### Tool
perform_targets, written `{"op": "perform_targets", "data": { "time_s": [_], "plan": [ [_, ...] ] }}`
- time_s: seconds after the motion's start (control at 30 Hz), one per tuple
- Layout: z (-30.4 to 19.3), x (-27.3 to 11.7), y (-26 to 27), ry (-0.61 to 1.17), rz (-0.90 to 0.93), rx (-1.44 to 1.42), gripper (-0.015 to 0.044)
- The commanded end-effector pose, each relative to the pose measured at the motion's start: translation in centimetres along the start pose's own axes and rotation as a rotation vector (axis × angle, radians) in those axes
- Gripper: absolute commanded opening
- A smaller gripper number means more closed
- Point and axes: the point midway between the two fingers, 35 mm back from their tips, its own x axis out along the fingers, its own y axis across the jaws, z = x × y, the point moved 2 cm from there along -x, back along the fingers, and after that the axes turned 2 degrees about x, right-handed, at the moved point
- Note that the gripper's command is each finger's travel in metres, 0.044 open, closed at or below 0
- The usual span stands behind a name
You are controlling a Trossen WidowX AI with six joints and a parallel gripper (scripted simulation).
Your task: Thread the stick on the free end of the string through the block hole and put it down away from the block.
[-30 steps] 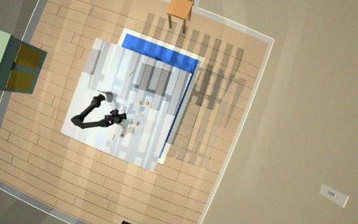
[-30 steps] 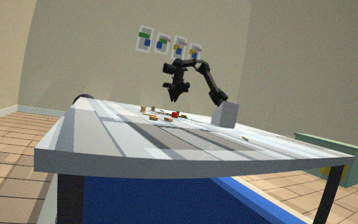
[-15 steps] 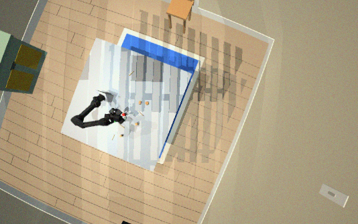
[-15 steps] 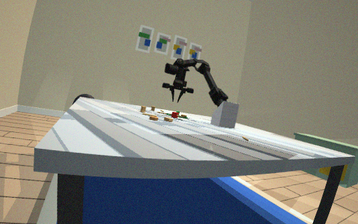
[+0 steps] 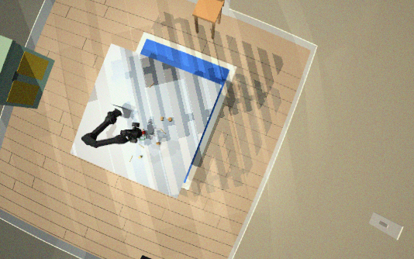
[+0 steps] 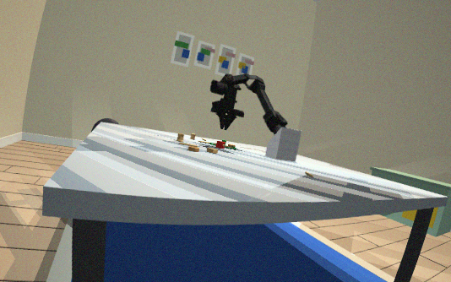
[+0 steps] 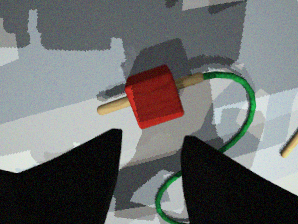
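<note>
The red block (image 7: 157,97) (image 6: 220,144) stands on the table. The thin wooden stick (image 7: 112,107) lies through its hole: a longer tan end shows on the left in the wrist view, and a shorter end on the right, where the green string (image 7: 253,105) starts. The string curves down behind the right finger and shows again between the fingers. My gripper (image 7: 152,143) (image 6: 224,128) is partly open and empty. It hangs above the table, near the block, touching nothing. I cannot make out the button; it is not in the wrist view.
Another loose stick (image 7: 291,144) shows at the wrist view's right edge. Small wooden pieces (image 5: 162,119) (image 5: 170,119) (image 5: 158,143) (image 6: 193,149) lie near the block. One more stick (image 5: 151,85) (image 6: 309,174) lies farther off. The grey arm base (image 6: 284,144) stands on the table.
</note>
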Motion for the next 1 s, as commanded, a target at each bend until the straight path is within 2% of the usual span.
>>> {"op": "perform_targets", "data": {
  "time_s": [0.0, 0.23, 0.97],
  "plan": [
    [-0.98, 0.15, 1.71, 0.007, 0.013, 0.792, 0.0122],
    [-1.26, 0.19, 2.12, 0.012, 0.011, 1.127, 0.0122],
    [-1.13, 1.07, 2.17, 0.012, 0.013, 1.128, 0.0122]
  ]
}}
